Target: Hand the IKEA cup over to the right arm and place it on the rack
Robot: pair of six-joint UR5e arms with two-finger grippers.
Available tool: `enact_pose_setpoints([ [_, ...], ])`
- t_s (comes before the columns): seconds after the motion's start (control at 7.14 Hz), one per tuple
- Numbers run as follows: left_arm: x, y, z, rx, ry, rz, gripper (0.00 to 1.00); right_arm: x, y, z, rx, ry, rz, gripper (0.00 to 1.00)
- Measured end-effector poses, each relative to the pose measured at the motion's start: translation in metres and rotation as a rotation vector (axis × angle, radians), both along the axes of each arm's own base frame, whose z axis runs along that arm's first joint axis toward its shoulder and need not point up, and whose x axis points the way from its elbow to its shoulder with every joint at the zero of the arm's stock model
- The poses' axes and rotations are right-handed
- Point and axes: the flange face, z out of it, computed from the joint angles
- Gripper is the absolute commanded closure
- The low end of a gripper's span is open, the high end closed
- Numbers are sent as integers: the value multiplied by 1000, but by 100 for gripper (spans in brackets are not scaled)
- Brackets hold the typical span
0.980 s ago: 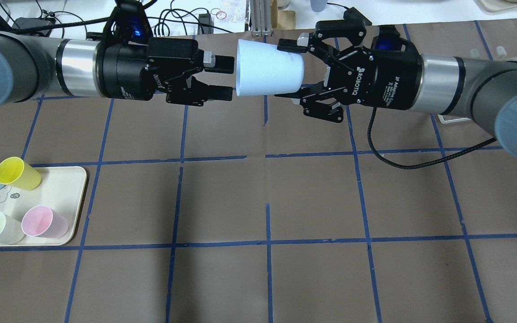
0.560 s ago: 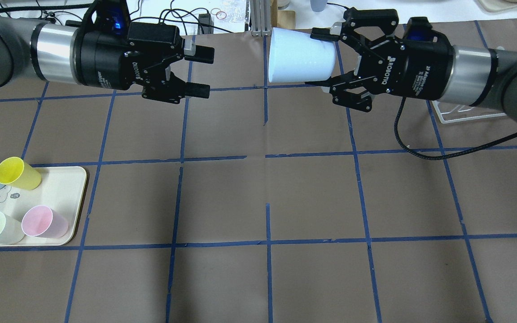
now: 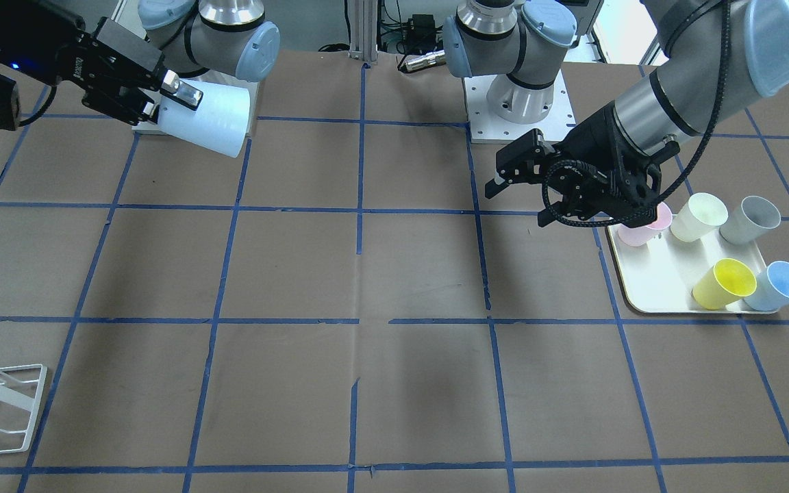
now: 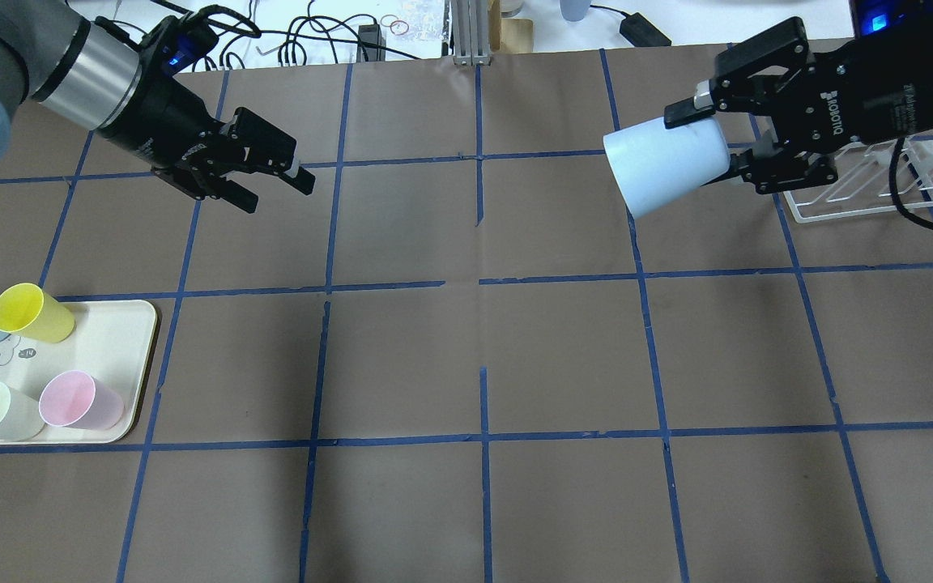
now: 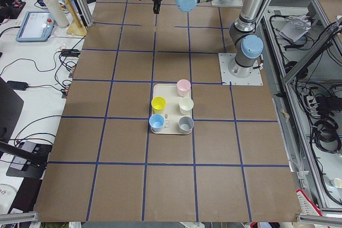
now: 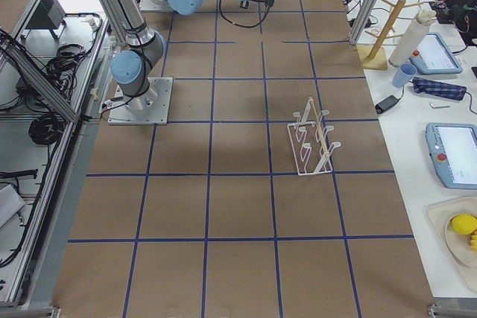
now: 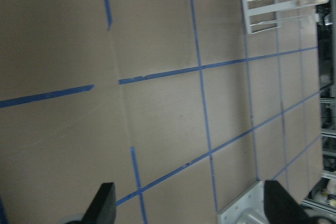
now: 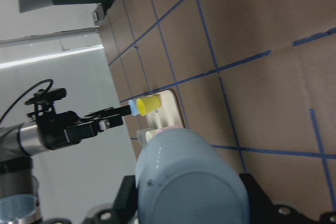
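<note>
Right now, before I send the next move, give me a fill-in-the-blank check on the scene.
The IKEA cup in the right tool is light ___.
The left tool is open and holds ___.
The tray carries ___ cups.
The rack holds ___ cups.
Missing words: blue; nothing; five; no.

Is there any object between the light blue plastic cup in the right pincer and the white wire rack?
Nothing visible. The light blue plastic cup hangs in the right pincer; only the brown table lies between it and the white wire rack.
</note>
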Motion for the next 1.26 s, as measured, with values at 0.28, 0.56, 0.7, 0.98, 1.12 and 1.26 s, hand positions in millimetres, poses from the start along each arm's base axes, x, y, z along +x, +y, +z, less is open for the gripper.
enact_pose_setpoints([
  [0.28, -10, 2, 8, -40, -244, -47, 0, -14, 2, 7, -41, 208, 52, 82],
  [0.56, -27, 4, 22, -63, -379, -48, 0, -26, 1, 9, -76, 368, 82, 89],
  [0.7, -33, 5, 26, -71, -415, -49, 0, -31, 1, 8, -96, 425, 105, 91],
  [0.98, -37, 7, 30, -73, -457, -26, 0, -44, 2, 4, -131, 556, 203, 93],
  [1.12, -38, 7, 30, -68, -475, 0, 0, -54, 1, 3, -145, 604, 232, 95],
  [1.26, -39, 7, 30, -65, -483, 12, 0, -67, 1, 2, -152, 631, 236, 96],
])
